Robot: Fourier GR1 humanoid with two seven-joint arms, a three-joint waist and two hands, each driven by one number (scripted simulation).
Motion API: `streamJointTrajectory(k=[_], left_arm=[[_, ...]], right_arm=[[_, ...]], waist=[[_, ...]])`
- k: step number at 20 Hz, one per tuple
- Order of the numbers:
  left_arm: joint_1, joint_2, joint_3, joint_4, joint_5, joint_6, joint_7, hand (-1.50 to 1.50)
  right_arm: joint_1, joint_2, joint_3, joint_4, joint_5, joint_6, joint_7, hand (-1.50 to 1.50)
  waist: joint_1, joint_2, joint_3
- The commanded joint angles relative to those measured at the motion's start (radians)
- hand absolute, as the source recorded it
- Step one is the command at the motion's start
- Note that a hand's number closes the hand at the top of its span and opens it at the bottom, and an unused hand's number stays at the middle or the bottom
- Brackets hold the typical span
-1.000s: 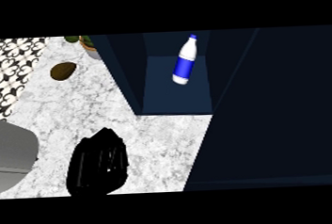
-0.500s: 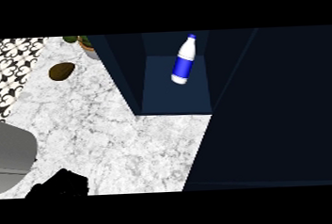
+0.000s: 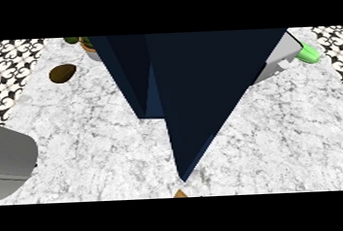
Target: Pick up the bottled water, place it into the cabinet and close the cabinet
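The dark blue cabinet (image 3: pixel 201 77) fills the middle of the head view and narrows to a point near the counter's front edge. Its dark door panel covers the opening, leaving only a thin lighter blue sliver (image 3: pixel 152 91) at its left side. The bottled water is hidden from view. Neither hand nor forearm shows anywhere in the view.
White marble counter (image 3: pixel 89 135) lies on both sides of the cabinet. A brown oval object (image 3: pixel 62 72) and a potted plant (image 3: pixel 87 44) sit at the back left. A grey and green item (image 3: pixel 295 55) is at the back right, a grey sink edge (image 3: pixel 7 161) at the left.
The left hand dropped out of view at the lower left. The cabinet's open compartment with the blue and white bottle is now covered by the dark door, and counter shows at the right.
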Motion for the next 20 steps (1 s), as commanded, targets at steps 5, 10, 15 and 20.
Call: streamJointTrajectory(k=[5, 10, 15, 20], left_arm=[[0.185, 0.049, 0.114, -0.019, 0.057, -0.164, -0.096, 1.50], [0.227, 0.057, 0.175, -0.013, 0.079, -0.221, -0.099, 1.50], [0.276, 0.071, 0.238, -0.038, 0.142, -0.280, -0.088, 1.50], [0.286, 0.061, 0.282, 0.065, 0.121, -0.378, -0.124, 1.50]], right_arm=[[-0.229, 0.121, -0.249, 0.304, -0.130, 0.018, -0.042, 1.50], [-0.267, 0.123, -0.372, 0.454, -0.220, 0.119, -0.149, 1.50], [-0.347, 0.123, -0.456, 0.699, -0.267, 0.181, -0.275, 1.50], [-0.400, 0.087, -0.564, 0.830, -0.333, 0.295, -0.316, 1.50]], waist=[[0.009, 0.007, 0.002], [-0.001, 0.007, 0.003], [0.009, 0.009, 0.003], [0.004, 0.007, 0.003]])
